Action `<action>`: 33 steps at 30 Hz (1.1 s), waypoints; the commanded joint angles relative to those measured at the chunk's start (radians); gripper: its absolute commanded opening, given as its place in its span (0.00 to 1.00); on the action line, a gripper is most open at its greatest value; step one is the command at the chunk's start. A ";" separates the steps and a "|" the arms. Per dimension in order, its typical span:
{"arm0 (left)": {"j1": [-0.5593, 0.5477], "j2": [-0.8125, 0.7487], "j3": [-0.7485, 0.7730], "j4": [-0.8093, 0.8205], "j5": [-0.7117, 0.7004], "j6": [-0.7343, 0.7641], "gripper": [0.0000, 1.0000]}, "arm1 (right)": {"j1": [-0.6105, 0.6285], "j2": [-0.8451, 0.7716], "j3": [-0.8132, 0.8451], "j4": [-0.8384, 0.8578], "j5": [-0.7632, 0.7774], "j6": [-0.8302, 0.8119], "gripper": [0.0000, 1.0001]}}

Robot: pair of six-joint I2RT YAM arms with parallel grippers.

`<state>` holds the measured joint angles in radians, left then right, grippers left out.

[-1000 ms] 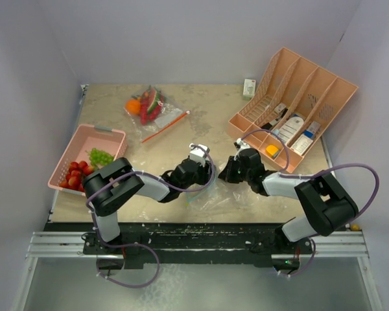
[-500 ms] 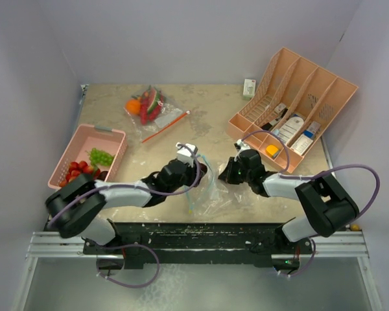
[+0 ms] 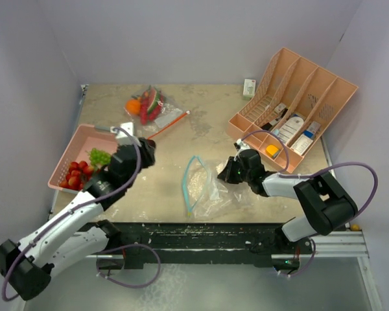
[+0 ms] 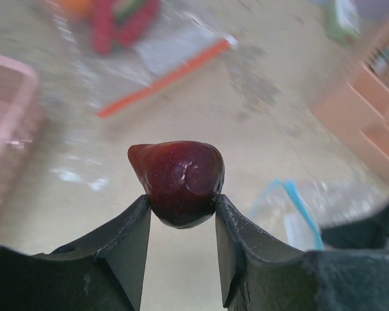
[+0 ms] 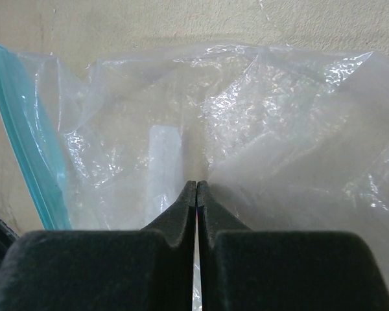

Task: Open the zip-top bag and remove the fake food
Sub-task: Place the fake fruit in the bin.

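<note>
The clear zip-top bag [image 3: 207, 188] with a blue zip lies flat near the table's front, its mouth toward the left. My right gripper [image 3: 228, 172] is shut on the bag's right end; in the right wrist view the film [image 5: 246, 116] bunches at the closed gripper tips [image 5: 196, 184]. My left gripper [image 3: 144, 151] hangs beside the pink basket [image 3: 71, 148], shut on a dark purple plum [image 4: 178, 178] that sticks out past the gripper tips [image 4: 180, 202]. Red strawberries [image 3: 74, 175] and a green piece [image 3: 101, 157] lie in the basket.
A second clear bag [image 3: 149, 107] with an orange zip holds more fake food at the back left. A peach divided organizer [image 3: 298, 97] with bottles and boxes stands at the back right, a small white box [image 3: 249, 87] beside it.
My left arm has swung left from the blue-zip bag to beside the basket, carrying the plum. The bag's mouth now lies uncovered. The right gripper has stayed put.
</note>
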<state>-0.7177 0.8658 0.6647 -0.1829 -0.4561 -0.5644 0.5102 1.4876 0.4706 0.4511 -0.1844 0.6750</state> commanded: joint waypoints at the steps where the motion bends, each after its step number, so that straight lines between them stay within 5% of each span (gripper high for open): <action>1: 0.204 -0.018 0.142 -0.226 -0.119 0.036 0.34 | 0.004 -0.003 -0.010 0.024 -0.032 -0.002 0.00; 5: 0.364 0.058 0.183 -0.236 -0.197 0.056 0.37 | 0.004 -0.027 -0.019 0.016 -0.034 -0.002 0.00; 16: 0.699 0.228 0.169 -0.145 -0.120 -0.078 0.47 | 0.003 -0.130 -0.036 -0.077 0.005 -0.041 0.00; 18: 0.737 0.228 0.163 -0.128 -0.085 -0.084 0.57 | 0.004 -0.132 -0.042 -0.074 0.001 -0.041 0.00; 22: 0.753 0.205 0.150 -0.142 -0.080 -0.112 0.97 | 0.004 -0.137 -0.041 -0.074 -0.011 -0.039 0.00; 28: 0.752 0.142 0.136 -0.092 -0.011 -0.060 0.99 | 0.004 -0.172 -0.013 -0.116 -0.023 -0.044 0.00; 33: 0.739 0.132 0.113 -0.069 0.180 -0.040 0.99 | 0.003 -0.255 0.015 -0.179 0.006 -0.044 0.00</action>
<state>0.0307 1.0172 0.7979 -0.3202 -0.4381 -0.6331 0.5102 1.3025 0.4324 0.3161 -0.1982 0.6445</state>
